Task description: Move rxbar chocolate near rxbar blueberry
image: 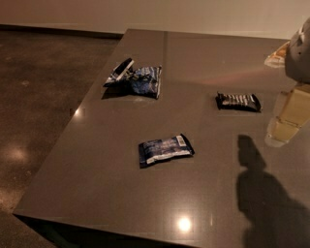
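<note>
We see a wide, glossy grey-brown desk (97, 184) standing on a polished concrete floor (38, 97), with a pale wall (193, 14) behind it. Ceiling lights glint off the top.

The chocolate bar (238, 101), a flat black wrapper with white lettering, lies on the right side of the desk, untouched. The blueberry bar (164, 150), dark blue with a white patch, lies flat nearer the front and to the left, well apart from it. So we judge that the move is not yet begun.

The end effector (281, 127) hangs at the right edge of the view, above the desk and just beside the chocolate bar, holding nothing. It is spread wide open. Its place suggests to us a waiting pose on the side of the bar it must lift. Its shadow (252, 160) falls on bare desk in front.

Toward the back left, a wrinkly blue chip bag (145, 81) and a narrow black-and-white packet (121, 71) touch each other, well apart from both bars.
</note>
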